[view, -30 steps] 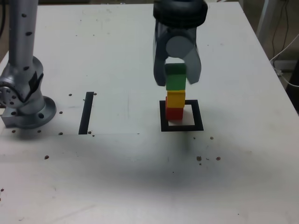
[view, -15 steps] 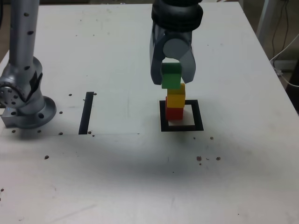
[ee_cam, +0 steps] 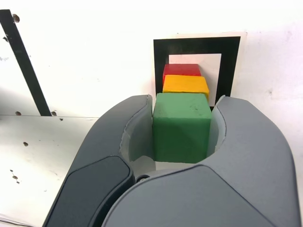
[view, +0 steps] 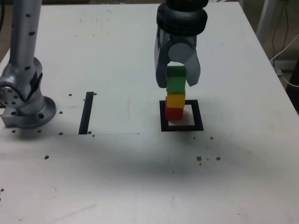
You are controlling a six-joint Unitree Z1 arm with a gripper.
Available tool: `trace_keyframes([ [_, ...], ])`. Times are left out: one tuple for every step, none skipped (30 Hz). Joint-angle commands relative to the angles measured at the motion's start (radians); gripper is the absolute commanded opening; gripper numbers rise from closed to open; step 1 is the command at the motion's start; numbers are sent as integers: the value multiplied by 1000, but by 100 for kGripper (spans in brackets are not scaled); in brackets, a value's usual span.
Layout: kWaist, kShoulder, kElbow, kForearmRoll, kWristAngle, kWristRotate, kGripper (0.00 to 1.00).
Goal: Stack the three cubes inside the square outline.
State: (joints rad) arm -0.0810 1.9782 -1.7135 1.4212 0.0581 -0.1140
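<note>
The gripper is clamping the green cube at 12 o'clock above the yellow cube; releasing off-centre is risking toppling the stack.

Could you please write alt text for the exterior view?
A claw holds a green cube on top of a yellow cube, which sits on a red cube inside a black square outline on a white table.

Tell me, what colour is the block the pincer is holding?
Green. The green cube sits between the pincer jaws, clearest in the wrist view.
</note>
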Motion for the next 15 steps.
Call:
trace_keyframes([
  [1,5,2,-4,-2,2,27],
  [1,6,2,-5,-3,2,29],
  [1,7,2,-5,-4,2,33],
  [1,7,4,-5,-4,2,40],
  [1,7,5,-7,-5,2,48],
  [1,6,8,-8,-5,2,59],
  [1,6,11,-9,-5,2,73],
  [1,6,13,-10,-5,2,82],
  [1,5,15,-11,-4,2,90],
  [1,5,17,-12,-4,2,95],
  [1,5,17,-12,-4,2,98],
  [1,5,17,-12,-3,2,99],
  [1,5,17,-12,-3,2,100],
  [1,6,17,-11,-3,2,100],
  [1,6,16,-11,-3,2,100],
])
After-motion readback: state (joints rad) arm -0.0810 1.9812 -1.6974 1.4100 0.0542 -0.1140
